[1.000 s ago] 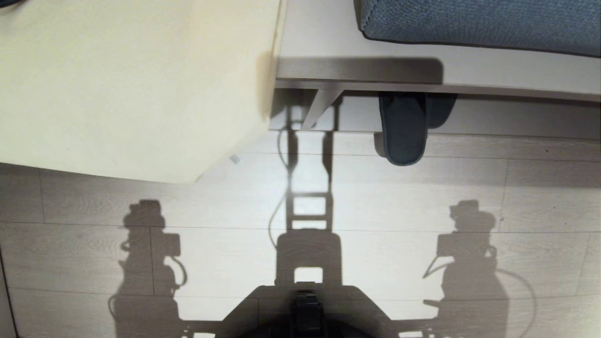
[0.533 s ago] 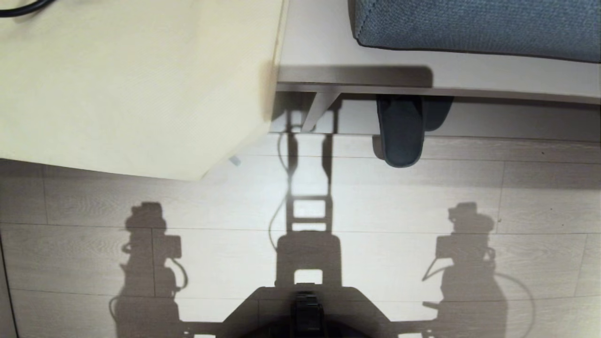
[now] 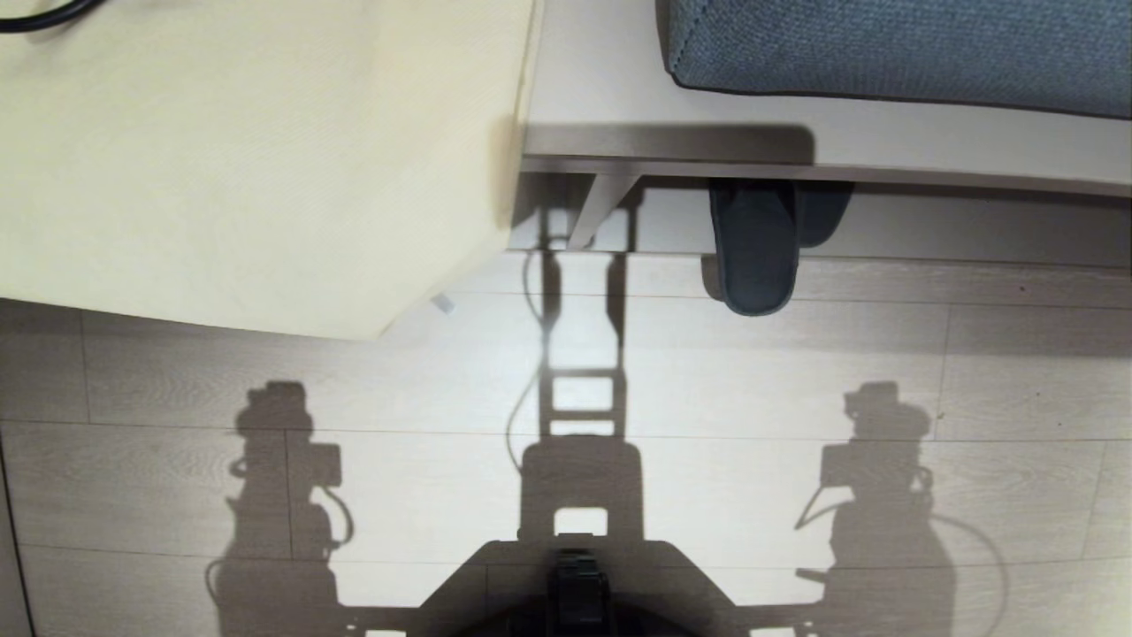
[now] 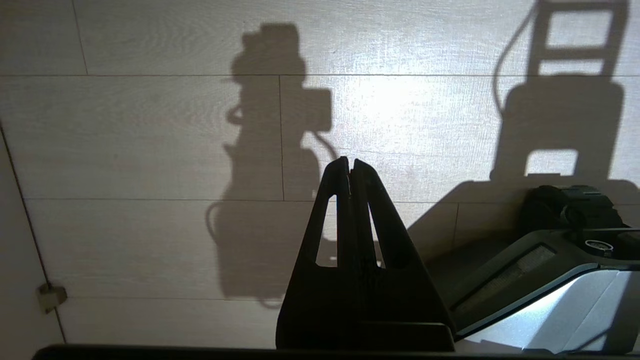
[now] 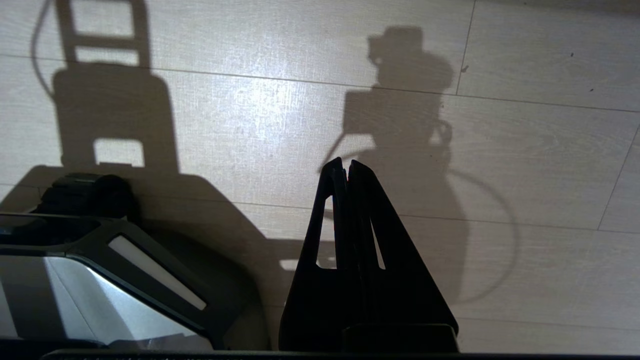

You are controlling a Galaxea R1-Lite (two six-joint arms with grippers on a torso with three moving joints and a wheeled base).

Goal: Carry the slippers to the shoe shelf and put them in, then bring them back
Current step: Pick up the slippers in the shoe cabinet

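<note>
Grey-blue slippers [image 3: 757, 252] lie in the shelf [image 3: 929, 226], in the compartment to the right of its slanted divider [image 3: 601, 208]; the nearer slipper sticks out heel-first over the shelf's front edge onto the floor [image 3: 707, 380], the second lies just beside it on the right, mostly hidden under the bench board [image 3: 619, 97]. On that board rests a blue woven cushion [image 3: 893, 44]. At left a pale cream desk [image 3: 248, 159] fills the upper corner of the head view, a dark cable [image 3: 35, 13] at its far edge. Neither arm shows in the head view; only their shadows fall on the pale wood-look planks, one at each side of the base [image 3: 579, 588], whose dark front edge sits at the bottom centre. Left gripper [image 4: 350, 167], seen from its wrist camera, points down at bare floor beside the base, fingers pressed together, nothing between them. Right gripper [image 5: 346, 167] hangs likewise on the other side, fingers together and empty. Both grippers are well apart from the slippers, which appear in neither wrist view; the slippers lie ahead of the base and nearer the right arm's side. A small pale fitting [image 4: 50, 296] sits on the floor at a plank seam in the left wrist view
</note>
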